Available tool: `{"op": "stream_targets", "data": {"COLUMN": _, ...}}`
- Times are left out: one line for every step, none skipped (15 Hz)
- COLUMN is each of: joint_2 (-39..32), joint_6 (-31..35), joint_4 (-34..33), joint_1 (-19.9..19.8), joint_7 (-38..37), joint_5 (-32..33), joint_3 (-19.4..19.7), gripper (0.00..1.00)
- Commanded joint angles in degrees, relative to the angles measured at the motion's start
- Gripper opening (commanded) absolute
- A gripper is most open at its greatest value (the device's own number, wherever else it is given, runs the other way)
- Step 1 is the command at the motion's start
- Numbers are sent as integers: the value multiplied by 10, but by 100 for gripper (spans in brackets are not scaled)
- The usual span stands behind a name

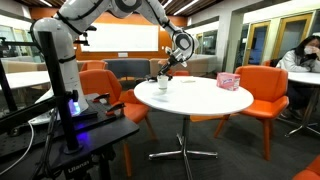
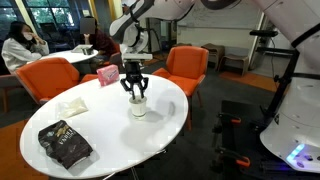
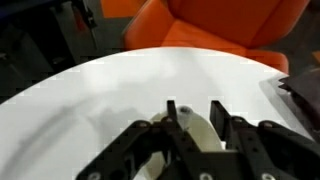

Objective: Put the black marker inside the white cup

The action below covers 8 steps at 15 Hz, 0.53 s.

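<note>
The white cup [image 2: 137, 109] stands upright on the round white table [image 2: 100, 125], near its left edge in the first exterior view and right of its middle in the second. My gripper [image 2: 134, 92] hangs at a slant just above the cup, also seen in an exterior view [image 1: 163, 76]. In the wrist view the two black fingers [image 3: 193, 112] are apart with nothing gripped between them, and the cup [image 3: 200, 137] lies right beneath them. The black marker does not show clearly. A small grey spot sits at the cup's mouth, and I cannot tell what it is.
A pink patterned box [image 2: 108, 74] stands at the table's far side [image 1: 229, 81]. A black snack bag [image 2: 65, 143] and a white napkin [image 2: 70, 106] lie on the table. Orange chairs [image 2: 186, 66] ring it, and people sit at nearby tables.
</note>
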<state>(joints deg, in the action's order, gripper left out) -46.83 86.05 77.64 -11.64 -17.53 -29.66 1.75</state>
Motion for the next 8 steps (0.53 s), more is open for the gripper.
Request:
{"op": "stream_targets", "data": {"joint_2": 14, "joint_6": -2, "joint_4": 3, "joint_1": 14, "joint_7": 10, "joint_5": 7, "joint_3": 7, "gripper": 75}}
{"op": "stream_targets", "data": {"joint_2": 23, "joint_6": 8, "joint_4": 10, "joint_1": 20, "joint_7": 25, "joint_5": 18, "joint_3": 8, "gripper": 82}}
{"op": "stream_targets", "data": {"joint_2": 38, "joint_6": 18, "joint_4": 22, "joint_1": 30, "joint_7": 45, "joint_5": 36, "joint_3": 9, "gripper": 91}}
{"op": "stream_targets", "data": {"joint_2": 51, "joint_6": 25, "joint_4": 32, "joint_1": 39, "joint_7": 67, "joint_5": 55, "joint_3": 9, "gripper": 97}}
{"op": "stream_targets", "data": {"joint_2": 67, "joint_6": 30, "joint_4": 44, "joint_1": 46, "joint_7": 83, "joint_5": 72, "joint_3": 10, "gripper": 100}}
{"op": "stream_targets", "data": {"joint_2": 85, "joint_6": 36, "joint_4": 58, "joint_1": 55, "joint_7": 96, "joint_5": 92, "joint_3": 10, "gripper": 100}}
{"op": "stream_targets", "data": {"joint_2": 105, "joint_6": 39, "joint_4": 72, "joint_1": 65, "joint_7": 104, "joint_5": 116, "joint_3": 12, "gripper": 100}}
{"op": "stream_targets", "data": {"joint_2": 123, "joint_6": 41, "joint_4": 87, "joint_1": 72, "joint_7": 120, "joint_5": 138, "joint_3": 11, "gripper": 100}}
